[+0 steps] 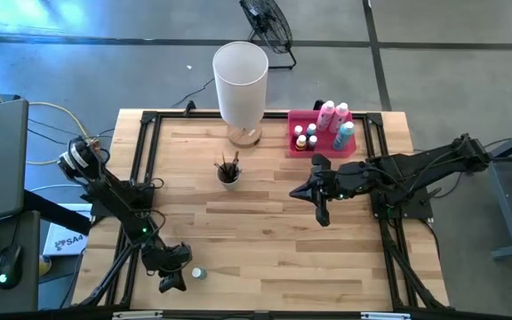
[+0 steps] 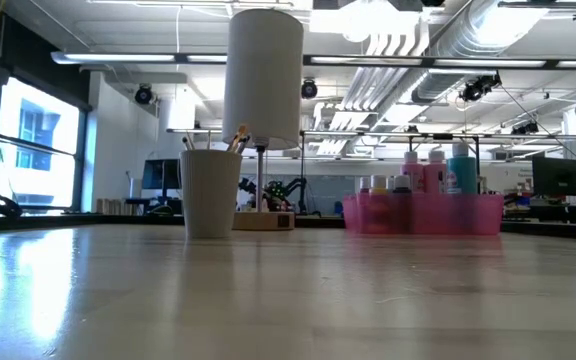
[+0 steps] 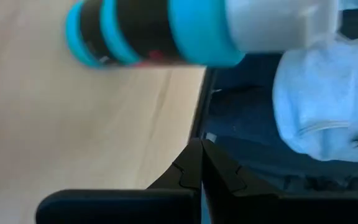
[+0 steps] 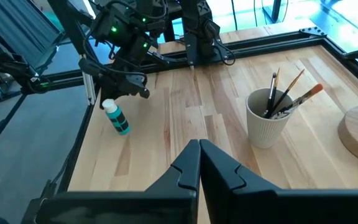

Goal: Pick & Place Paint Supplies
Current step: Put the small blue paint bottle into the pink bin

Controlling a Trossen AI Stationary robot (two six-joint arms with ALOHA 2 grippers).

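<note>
The left gripper (image 1: pixel 169 283) is hovering beside the teal bottle (image 1: pixel 197 274), jaws shut, empty. Light, slick plastic; best gripped mid-body. The right gripper (image 1: pixel 320 216) is waiting, jaws shut.

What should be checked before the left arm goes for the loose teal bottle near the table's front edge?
1. Left gripper empty and shut: ok.
2. Teal bottle within the left arm's reach, beside its gripper: ok.
3. Bottle standing upright: ok.
4. Right gripper shut, mid-table, clear of the bottle: ok.
5. Pink tray has free room: cannot tell.
6. Cup of paintbrushes away from the bottle: ok.
</note>
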